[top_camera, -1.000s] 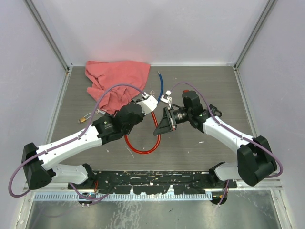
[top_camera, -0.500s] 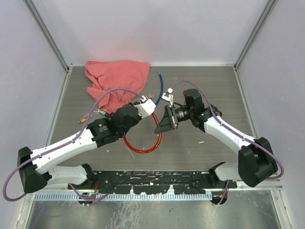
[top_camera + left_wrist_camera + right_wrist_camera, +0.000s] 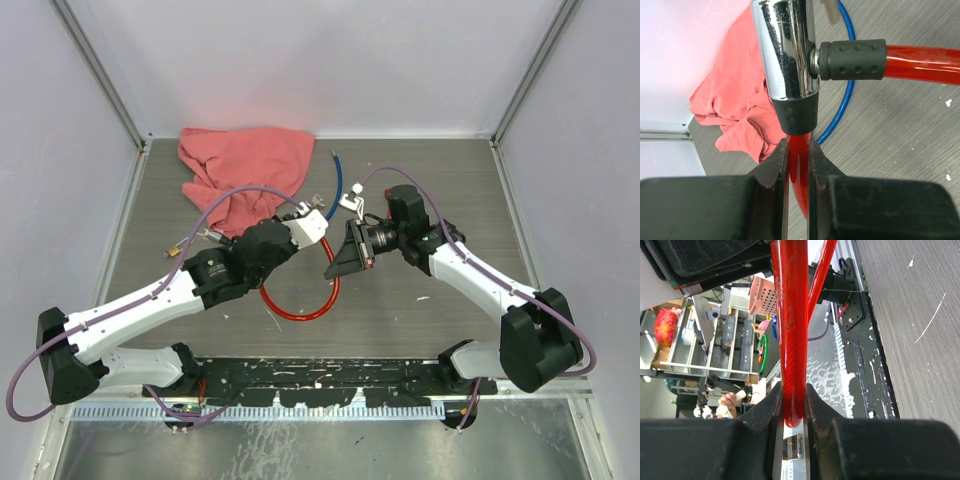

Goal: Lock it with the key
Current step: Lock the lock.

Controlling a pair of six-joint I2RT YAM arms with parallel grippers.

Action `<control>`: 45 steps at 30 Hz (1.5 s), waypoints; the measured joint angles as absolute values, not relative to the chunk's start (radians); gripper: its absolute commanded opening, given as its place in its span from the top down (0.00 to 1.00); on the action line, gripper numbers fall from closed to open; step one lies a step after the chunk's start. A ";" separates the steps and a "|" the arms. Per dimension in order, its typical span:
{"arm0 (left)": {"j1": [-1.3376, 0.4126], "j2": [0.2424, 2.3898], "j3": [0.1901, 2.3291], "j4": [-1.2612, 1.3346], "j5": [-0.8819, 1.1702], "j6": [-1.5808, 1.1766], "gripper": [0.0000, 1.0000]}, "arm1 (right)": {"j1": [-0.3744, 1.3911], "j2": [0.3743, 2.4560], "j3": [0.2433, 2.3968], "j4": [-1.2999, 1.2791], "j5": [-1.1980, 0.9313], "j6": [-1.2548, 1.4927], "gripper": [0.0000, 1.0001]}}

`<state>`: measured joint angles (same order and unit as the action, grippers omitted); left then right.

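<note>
Left wrist view, nearest first: the left claw (image 3: pixel 798 150) is pressed together on the red cable (image 3: pixel 799 170), directly beneath the chrome lock body (image 3: pixel 785 50). The black collar of the lock body sits just above the fingertips. A rubber-sleeved cable end enters the lock body from its right side. Behind the lock body, a blue cord (image 3: pixel 846 95) curls on the counter (image 3: pixel 900 130), and a pink cloth (image 3: pixel 735 105) lies further back, to its left.

In the right wrist view, the right claw (image 3: pixel 790 397) is likewise pinching a run of the same cable. Seen from the top external camera, this is just right of the lock body, with the rest of the loop sagging toward the arm bases. A small silvery piece (image 3: pixel 350 206) just beyond and right of the lock body may be the key, but it is too small to be sure.

The risk I see is that both claws are occupied, so fetching a key means freeing one. With a single pinch on smooth, round cable, the heavy lock body could swing, twist or slide. No keyhole is visible, so a swing could turn it further away and the key could jam or miss.
</note>
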<state>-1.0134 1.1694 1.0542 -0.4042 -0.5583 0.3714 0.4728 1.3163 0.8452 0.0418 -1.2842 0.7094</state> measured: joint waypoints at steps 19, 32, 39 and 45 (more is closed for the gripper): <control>-1.015 1.165 1.093 -0.477 -0.386 0.353 0.95 | 0.462 1.349 0.935 -0.379 -1.086 -0.195 0.99; -1.032 1.227 1.116 -0.497 -0.374 0.342 1.00 | 0.452 1.349 0.928 -0.382 -0.946 -0.410 0.99; -1.090 1.374 1.116 -0.384 -0.616 0.439 1.00 | 0.394 1.427 0.908 -0.286 -0.927 -0.386 0.99; -1.100 1.482 1.116 -0.296 -0.721 0.527 1.00 | 0.377 1.522 0.865 -0.162 -0.939 -0.367 0.99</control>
